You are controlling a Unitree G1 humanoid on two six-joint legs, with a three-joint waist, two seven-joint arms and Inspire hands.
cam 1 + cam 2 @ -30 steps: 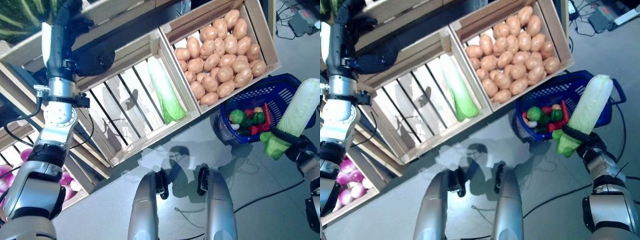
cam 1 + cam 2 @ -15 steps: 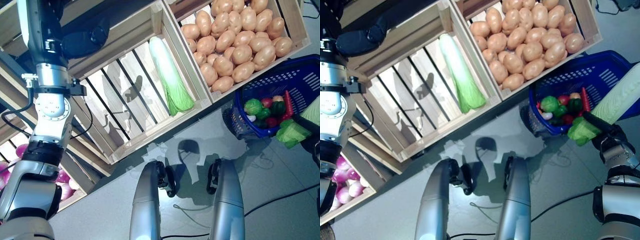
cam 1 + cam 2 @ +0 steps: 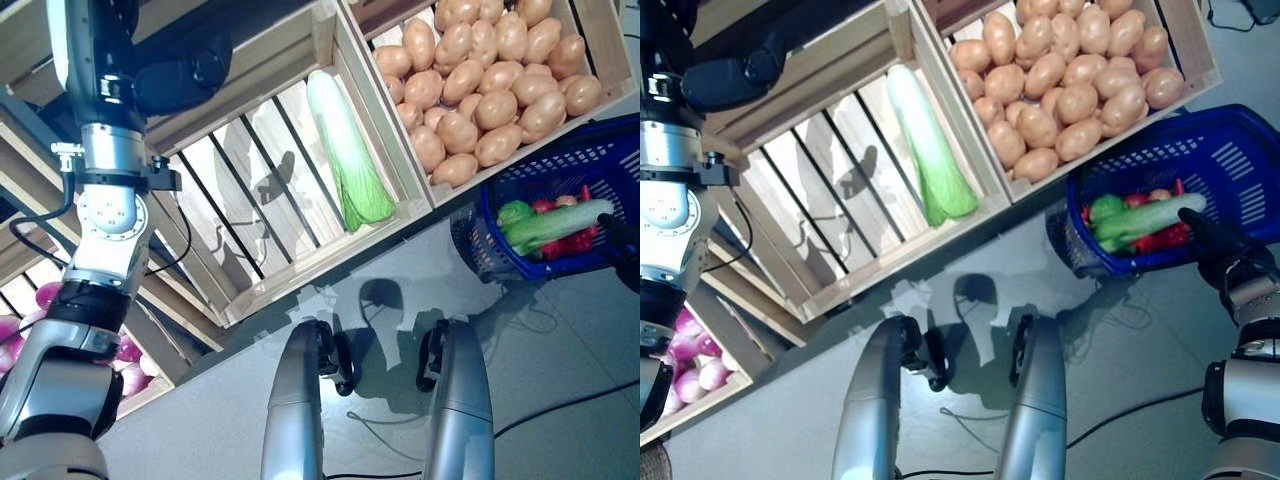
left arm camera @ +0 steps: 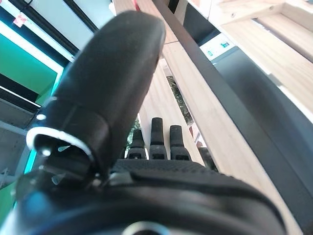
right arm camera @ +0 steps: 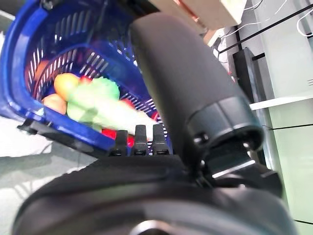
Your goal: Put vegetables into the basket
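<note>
The blue plastic basket (image 3: 1240,125) stands on the floor at the right, below the stand. A long pale-green cabbage (image 3: 1145,217) lies across it on top of a round green vegetable (image 3: 1102,207) and red ones. My right hand (image 3: 1218,243) is just beside the basket's near rim, with straight fingers (image 5: 139,139) and nothing in it; its wrist view shows the cabbage (image 5: 112,110) inside the basket (image 5: 29,44). My left hand (image 3: 175,80) is raised at the stand's upper shelf, with straight fingers (image 4: 156,137) and nothing in it.
A wooden stand of slatted crates (image 3: 300,190) fills the upper part of the view, its front edge running close to the basket. Grey floor (image 3: 560,340) lies in front of the stand and around the basket.
My right hand held the long cabbage upright beside the basket; now it has let go and the cabbage lies in the basket. The camera has shifted a little.
</note>
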